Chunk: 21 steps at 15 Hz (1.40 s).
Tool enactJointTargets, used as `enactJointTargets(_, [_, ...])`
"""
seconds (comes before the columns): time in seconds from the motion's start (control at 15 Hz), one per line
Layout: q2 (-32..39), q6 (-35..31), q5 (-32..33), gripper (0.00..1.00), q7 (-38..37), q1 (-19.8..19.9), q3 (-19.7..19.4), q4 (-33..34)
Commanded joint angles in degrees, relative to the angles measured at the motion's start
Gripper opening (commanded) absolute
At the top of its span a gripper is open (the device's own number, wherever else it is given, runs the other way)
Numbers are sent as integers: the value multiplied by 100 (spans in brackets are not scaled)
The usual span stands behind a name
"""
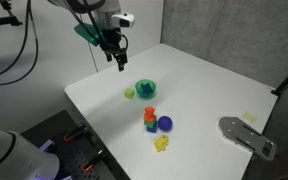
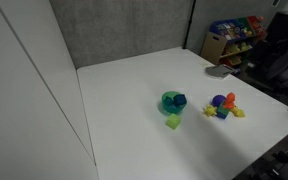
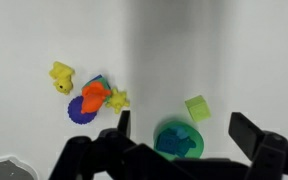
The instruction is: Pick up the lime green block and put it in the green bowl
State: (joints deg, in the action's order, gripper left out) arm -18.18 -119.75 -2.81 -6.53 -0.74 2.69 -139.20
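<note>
The arm is reaching in from the top edge of an exterior view, its upper links cut off by the frame. The wrist is pointing straight down, and the black gripper (image 1: 115, 60) is hanging in the air above the white table (image 1: 214, 85). It is sitting at about 10 o'clock from the small saturated green bowl with the teal inside (image 1: 145, 89). The jaws are spread wide and gripping nothing. In the wrist view the gripper (image 3: 182, 128) is coming in from the bottom, with one dark finger on each side and the green bowl (image 3: 179, 140) sitting in the gap.

The tiny pale lime green block (image 1: 129, 94) is resting on the table just beside the bowl, not in it. It is at 9 o'clock from the bowl in this exterior view, and at 1 o'clock from it in the wrist view (image 3: 197, 108).

The bowl's lower rim is disappearing behind the gripper body in the wrist view. A blurry grey vertical band is smearing the top middle of that view. The red-orange and green stack (image 1: 150, 118), the purple-blue round piece (image 1: 165, 124) and the bright yellow piece (image 1: 161, 144) are crowding together, and their shapes are hard to make out. A grey metal part (image 1: 246, 137) is lying at the table's 4 o'clock edge, too indistinct to identify.
</note>
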Motion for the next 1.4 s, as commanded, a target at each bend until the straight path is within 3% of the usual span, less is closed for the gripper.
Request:
enactJointTargets(0.0, [688, -390, 39, 100, -115, -124, 158, 360])
enactJointTargets(0.4, [1954, -849, 235, 100, -386, -307, 336, 931])
enactJointTargets(0.8, [3087, -1254, 860, 100, -672, -600, 284, 1574])
enactJointTargets(1.07, [3448, -1237, 943, 100, -686, -736, 235, 1856])
enactJointTargets(1.13, [3287, -1350, 817, 100, -553, -701, 252, 1607])
enactJointTargets(1.33, [3418, -1348, 815, 100, -552, -732, 242, 1720])
